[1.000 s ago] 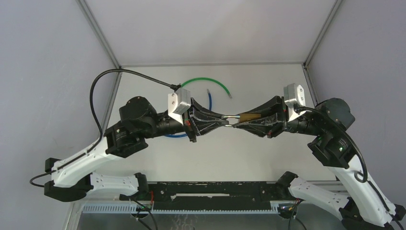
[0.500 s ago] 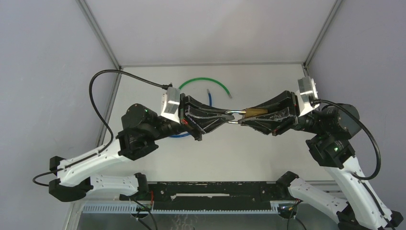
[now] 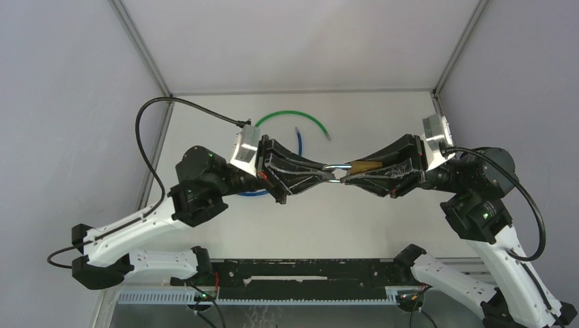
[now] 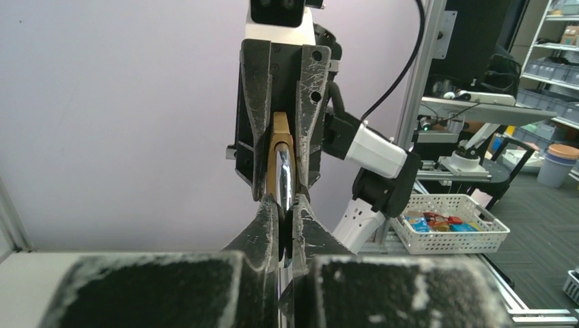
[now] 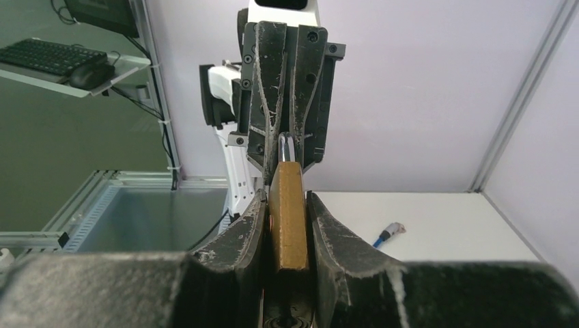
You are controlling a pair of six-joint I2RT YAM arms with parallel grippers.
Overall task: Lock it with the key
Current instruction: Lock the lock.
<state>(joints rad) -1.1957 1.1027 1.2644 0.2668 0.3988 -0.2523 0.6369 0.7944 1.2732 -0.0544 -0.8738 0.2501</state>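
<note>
A brass padlock (image 3: pixel 360 166) hangs in the air over the table's middle, its body clamped between the fingers of my right gripper (image 3: pixel 345 175). In the right wrist view the brass body (image 5: pixel 288 212) stands edge-on between that gripper's (image 5: pixel 287 198) jaws. The silver shackle (image 3: pixel 331 167) points left. My left gripper (image 3: pixel 328 175) faces the right one tip to tip and is shut on the shackle (image 4: pixel 285 179), just left of the brass body (image 4: pixel 279 147). The key is hidden from every view.
A green cable (image 3: pixel 293 115) and a blue cable (image 3: pixel 299 141) lie on the white table (image 3: pixel 341 222) behind the grippers; the blue cable's plug end (image 5: pixel 390 232) shows in the right wrist view. Grey walls close in the sides and back.
Both wrists have turned and the arms shifted slightly, the right elbow swinging outward. The padlock stays between the two grippers at about the same spot. Neither grip changed.
</note>
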